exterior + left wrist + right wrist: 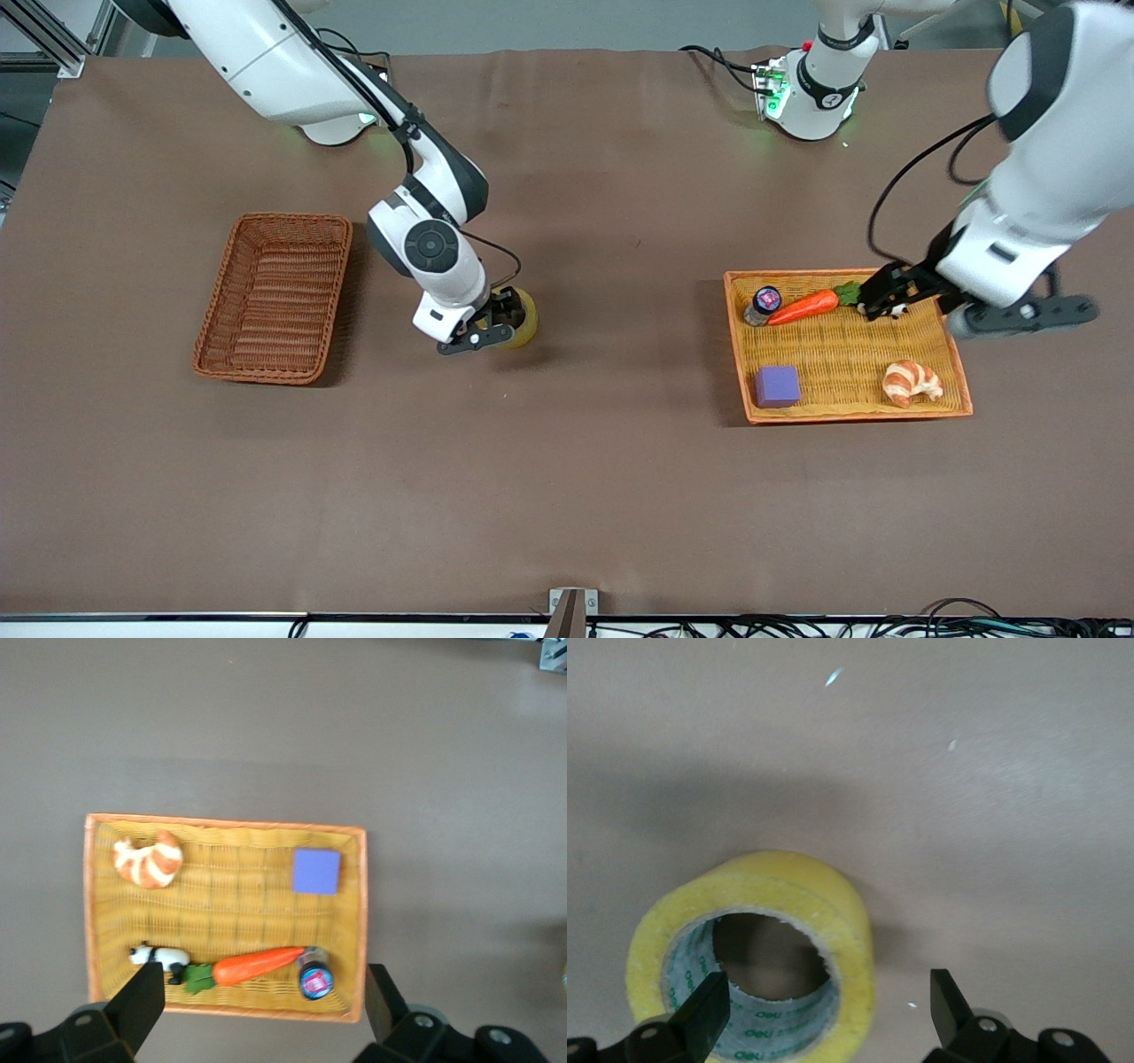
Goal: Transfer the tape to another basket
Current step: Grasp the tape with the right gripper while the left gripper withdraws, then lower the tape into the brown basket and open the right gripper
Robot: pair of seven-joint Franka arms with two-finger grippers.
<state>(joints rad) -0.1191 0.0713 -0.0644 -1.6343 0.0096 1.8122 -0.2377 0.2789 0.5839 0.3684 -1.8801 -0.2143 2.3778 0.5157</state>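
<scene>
the purple block (777, 386) and the croissant (912, 383) sit lowest in the front view, in the lower part of the lighter tray basket (960, 393) at the right of the frame. higher in the same tray lie the carrot (804, 307) and a small jar (763, 304), with a toy panda (159, 958) showing in the left wrist view beside the carrot's green end.

the left tool (886, 297) hangs over the upper right part of that tray, fingers spread wide and holding nothing.

at centre left of the front view the tape (521, 319) sits on the brown surface (567, 478), mostly covered by the right tool (485, 331). in the right wrist view the tape (757, 961) lies flat with its hole facing up; one finger (702, 1014) sits over the hole's edge, the other stands outside the ring, apart from it, so one wall lies between them. the right tool is released, not gripping.

the basket (275, 296) lies at the left of the frame, well apart from the tape.
</scene>
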